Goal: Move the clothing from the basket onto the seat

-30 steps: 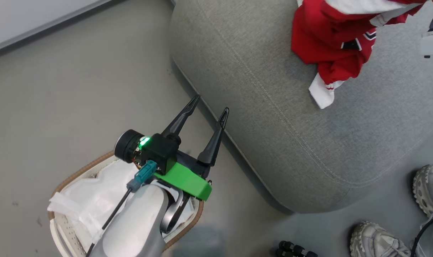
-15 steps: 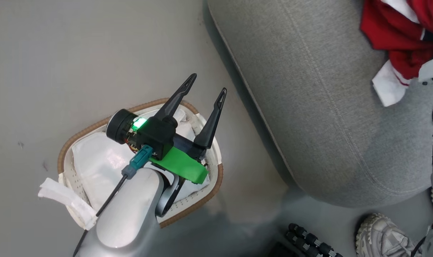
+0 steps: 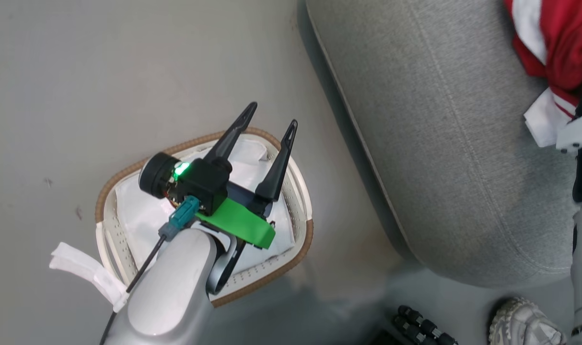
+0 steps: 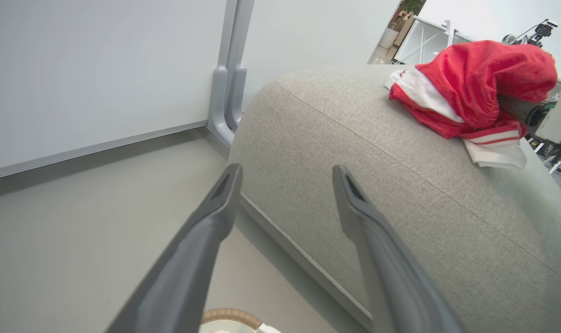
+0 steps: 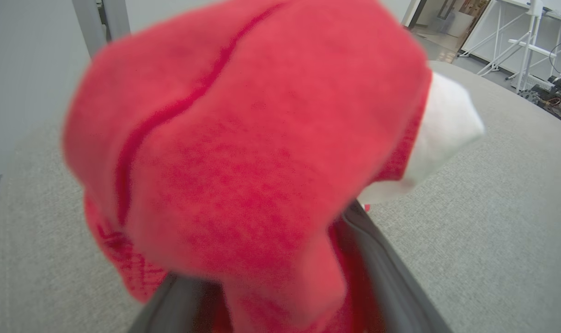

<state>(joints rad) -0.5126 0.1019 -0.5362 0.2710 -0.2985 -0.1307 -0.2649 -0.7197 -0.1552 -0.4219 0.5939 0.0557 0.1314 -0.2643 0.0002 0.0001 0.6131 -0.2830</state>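
Note:
The red clothing [image 3: 569, 43] with white trim lies bunched on the grey seat [image 3: 439, 124] at the top right of the head view. From the left wrist the clothing [image 4: 474, 88] is heaped on the seat [image 4: 400, 194]. In the right wrist view the clothing [image 5: 243, 152] drapes over my right gripper [image 5: 280, 194], whose grey fingers [image 5: 387, 277] stand apart, tips hidden. My left gripper [image 3: 271, 117] hangs open and empty above the basket [image 3: 301, 191], which sits on the floor beside the seat. The left gripper [image 4: 285, 173] points at the seat's rounded corner.
A white liner sheet [image 3: 142, 215] lies in the basket, and a white strip [image 3: 80, 268] is fixed to the left arm's cable. A person's shoe [image 3: 526, 326] and a black ribbed object [image 3: 420, 328] sit on the floor by the seat. A wall panel with a post [image 4: 225, 92] stands behind.
The camera has swung, so the basket now sits fuller in the picture and the seat and clothing lie further right. The left gripper keeps its open pose.

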